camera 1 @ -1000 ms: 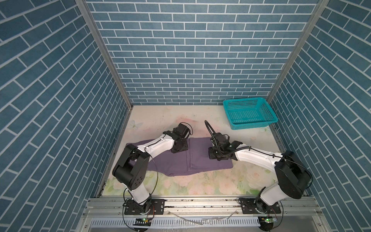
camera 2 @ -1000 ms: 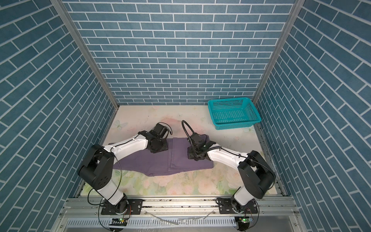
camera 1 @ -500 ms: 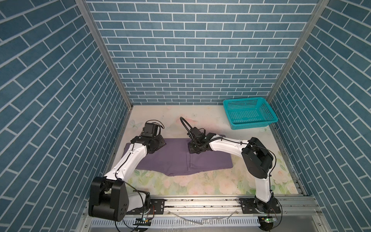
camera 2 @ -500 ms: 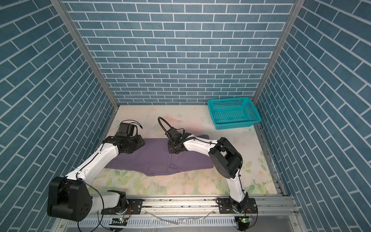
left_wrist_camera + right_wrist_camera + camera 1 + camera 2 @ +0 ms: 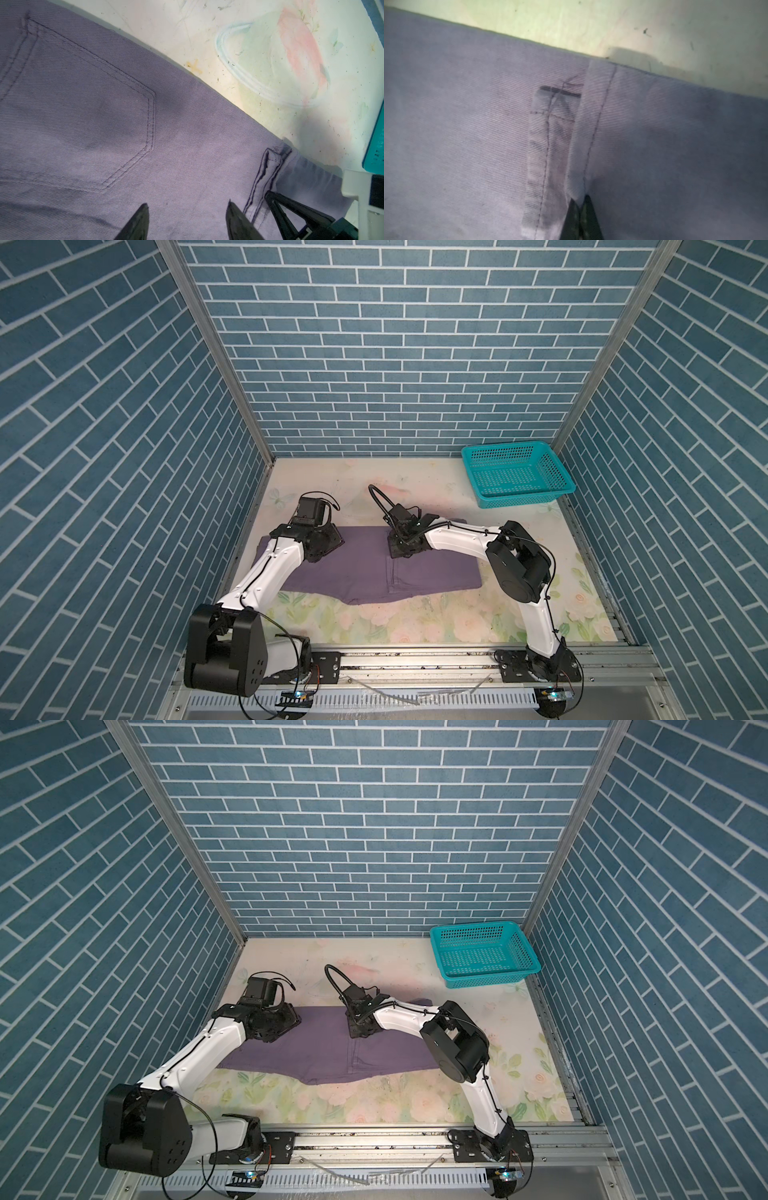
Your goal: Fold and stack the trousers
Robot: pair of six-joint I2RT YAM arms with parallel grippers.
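Note:
The purple trousers [image 5: 436, 572] [image 5: 316, 1048] lie spread flat across the table in both top views. My left gripper [image 5: 326, 546] [image 5: 282, 1026] hangs well above their left part. In the left wrist view it [image 5: 188, 207] stands open over the cloth [image 5: 83, 124] beside a stitched back pocket [image 5: 93, 116], with nothing between its fingers. My right gripper [image 5: 401, 551] [image 5: 361, 1031] is down on the middle of the trousers near their far edge. In the right wrist view it [image 5: 580, 200] is shut, pinching a raised stitched fold of the cloth [image 5: 467, 145] next to another stitched hem [image 5: 548, 145].
A teal plastic basket [image 5: 517, 479] [image 5: 484, 952] stands empty at the table's back right; its edge [image 5: 376, 149] shows in the left wrist view. The floral table top [image 5: 415, 626] shows bare in front of the trousers. Blue brick walls close in three sides.
Both grippers have moved left along the trousers. The right gripper opened partway, then closed on the cloth fold. The left gripper stayed open.

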